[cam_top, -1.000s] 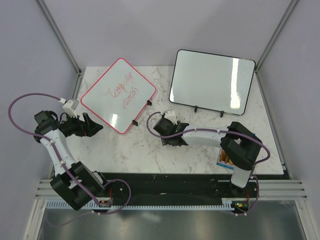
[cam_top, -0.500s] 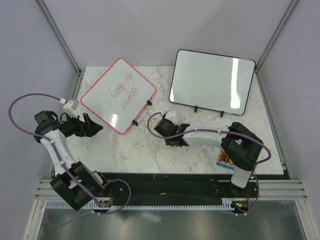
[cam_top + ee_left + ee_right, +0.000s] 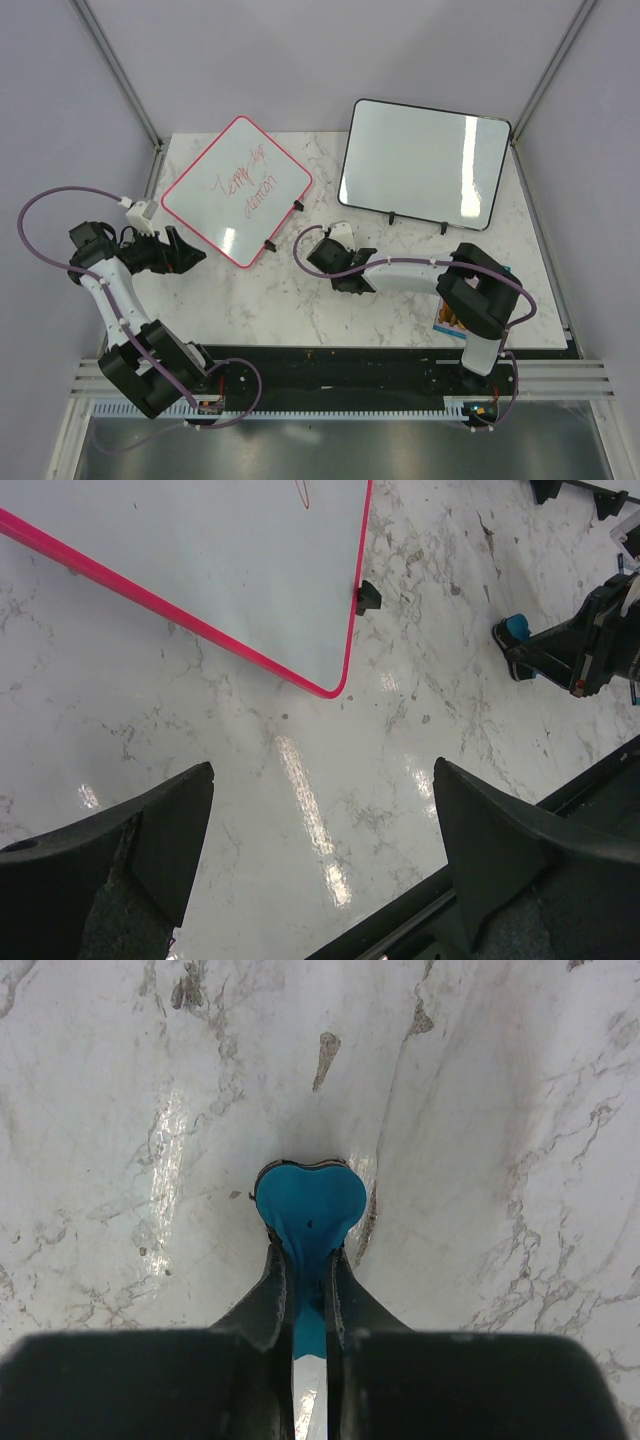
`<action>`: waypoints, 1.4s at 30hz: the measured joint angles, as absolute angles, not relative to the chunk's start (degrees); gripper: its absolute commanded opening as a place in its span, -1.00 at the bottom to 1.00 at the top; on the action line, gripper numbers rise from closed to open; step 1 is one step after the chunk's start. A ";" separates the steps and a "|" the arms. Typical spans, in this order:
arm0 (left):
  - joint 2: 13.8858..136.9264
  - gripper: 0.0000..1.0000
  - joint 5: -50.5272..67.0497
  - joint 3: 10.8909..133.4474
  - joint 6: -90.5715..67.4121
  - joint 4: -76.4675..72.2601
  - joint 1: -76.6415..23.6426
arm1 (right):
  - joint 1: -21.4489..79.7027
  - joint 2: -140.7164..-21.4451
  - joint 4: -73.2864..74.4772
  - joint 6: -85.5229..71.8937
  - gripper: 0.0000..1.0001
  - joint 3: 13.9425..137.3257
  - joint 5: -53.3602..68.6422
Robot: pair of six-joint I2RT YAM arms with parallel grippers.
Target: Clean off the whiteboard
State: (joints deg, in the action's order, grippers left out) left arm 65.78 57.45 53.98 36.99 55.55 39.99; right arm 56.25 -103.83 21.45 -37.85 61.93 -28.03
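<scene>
Both fingers of the right gripper [image 3: 305, 1260] pinch a small blue pad [image 3: 308, 1205], the left gripper [image 3: 322, 780] gapes empty, and the whiteboard [image 3: 238, 190], upper left of the top view, looks light, stiff and slide-prone, best braced at its frame

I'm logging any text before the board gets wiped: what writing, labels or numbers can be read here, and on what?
Whiteboard: two lines of red cursive handwriting, too small to read for certain.
Black-framed board: no writing.
Blue-and-orange packet: any print is too small to read.
Blue pad: no print visible.
</scene>
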 measured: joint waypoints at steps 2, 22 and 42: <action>66.48 0.93 57.45 53.98 36.99 55.51 39.99 | 56.23 -103.83 21.47 -37.89 -1.00 61.93 -28.01; 78.13 0.99 60.53 65.58 24.75 46.00 46.09 | 53.74 -103.94 16.27 -32.95 -1.00 71.99 -26.30; 88.97 0.99 69.45 63.81 22.02 36.62 47.40 | 43.97 -115.48 0.16 -22.63 -1.00 86.26 -9.26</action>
State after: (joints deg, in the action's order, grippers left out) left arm 88.97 69.45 63.81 22.02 36.62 47.40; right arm 43.97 -115.48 0.16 -22.63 86.26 -9.26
